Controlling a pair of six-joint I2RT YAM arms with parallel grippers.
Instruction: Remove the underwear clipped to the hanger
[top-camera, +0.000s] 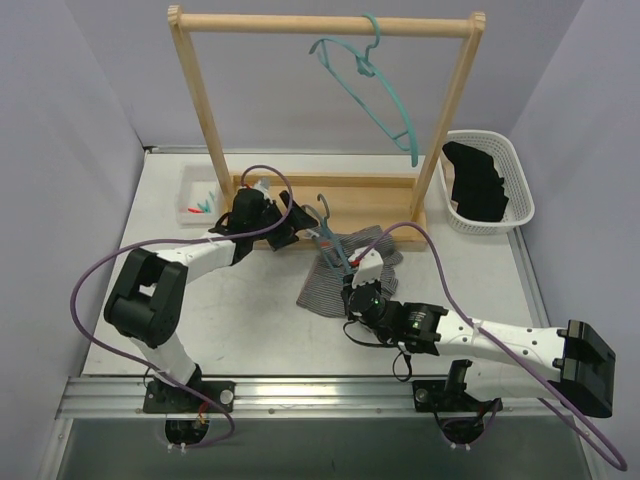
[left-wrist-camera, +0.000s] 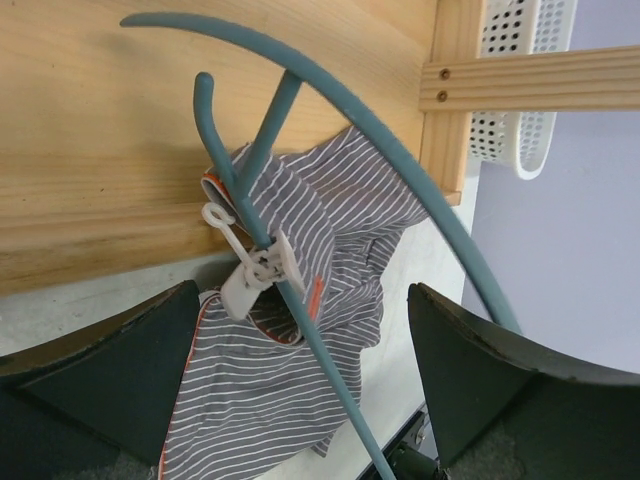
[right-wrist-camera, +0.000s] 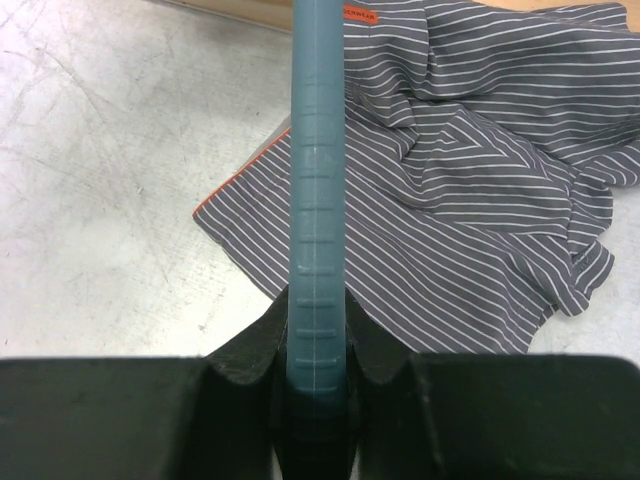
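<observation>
**Right gripper (right-wrist-camera: 318, 352) clamped on the hanger (right-wrist-camera: 318, 200); left gripper (left-wrist-camera: 303, 297) open around the clip (left-wrist-camera: 255, 275).**

The grey striped boxer briefs (top-camera: 320, 287) lie crumpled on the table (top-camera: 250, 335), just in front of the wooden rack (top-camera: 330, 22). A white clip pins them to the blue-grey hanger. The right gripper's fingers are closed on the hanger's straight bar. The left gripper's fingers stand wide apart, with the hanger neck and clip between them. The black boxer briefs (top-camera: 475, 182) lie in the white basket (top-camera: 492, 226), right of the rack.
</observation>
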